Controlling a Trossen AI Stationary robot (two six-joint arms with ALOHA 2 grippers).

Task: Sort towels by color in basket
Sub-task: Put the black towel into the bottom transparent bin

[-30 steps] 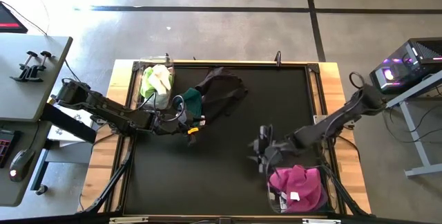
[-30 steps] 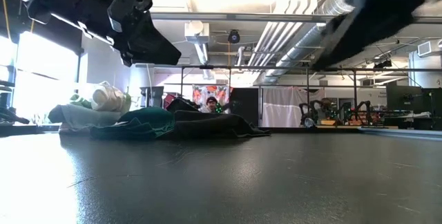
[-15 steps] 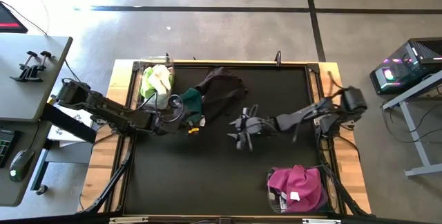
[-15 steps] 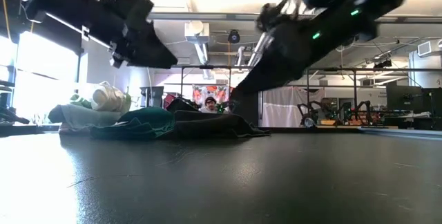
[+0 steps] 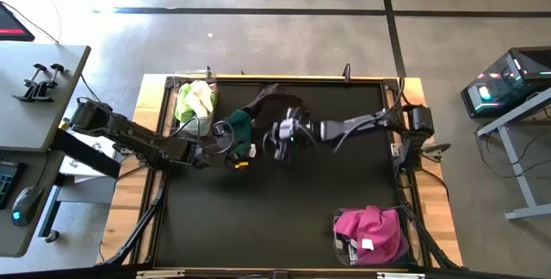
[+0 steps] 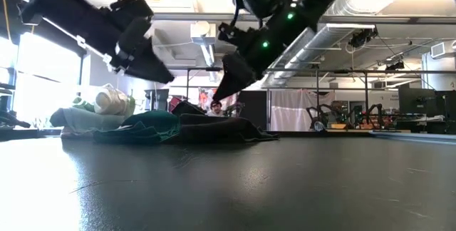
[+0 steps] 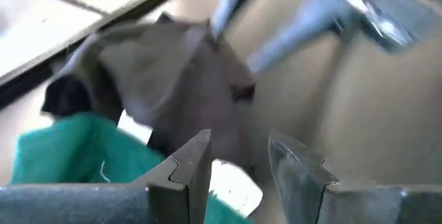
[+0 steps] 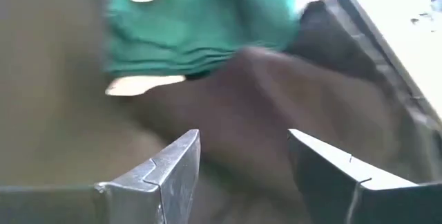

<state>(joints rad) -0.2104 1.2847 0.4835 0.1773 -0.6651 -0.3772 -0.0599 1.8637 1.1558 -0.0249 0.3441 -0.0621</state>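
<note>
A black towel [image 5: 277,107] lies spread on the table at the far middle, with a dark teal-green towel [image 5: 239,127] lying against its left end. My left gripper [image 5: 243,151] is open just near of the teal towel, which also shows in its wrist view [image 7: 62,158]. My right gripper [image 5: 278,135] is open and hovers over the black towel's near edge. In its wrist view [image 8: 242,172] the black towel [image 8: 290,92] and the teal towel [image 8: 200,23] lie ahead. In the low view both grippers, left [image 6: 146,63] and right [image 6: 226,85], are clear above the towels.
A clear basket [image 5: 182,81] at the far left corner holds lime green and cream-white towels [image 5: 195,98]. A clear plastic basket [image 5: 337,243] at the near right holds magenta towels [image 5: 372,227]. The black mat [image 5: 284,201] is bare between them.
My right gripper has swung from above the magenta basket at the near right toward the table's far left, ending over the black towel beside my left gripper. The towels have not moved.
</note>
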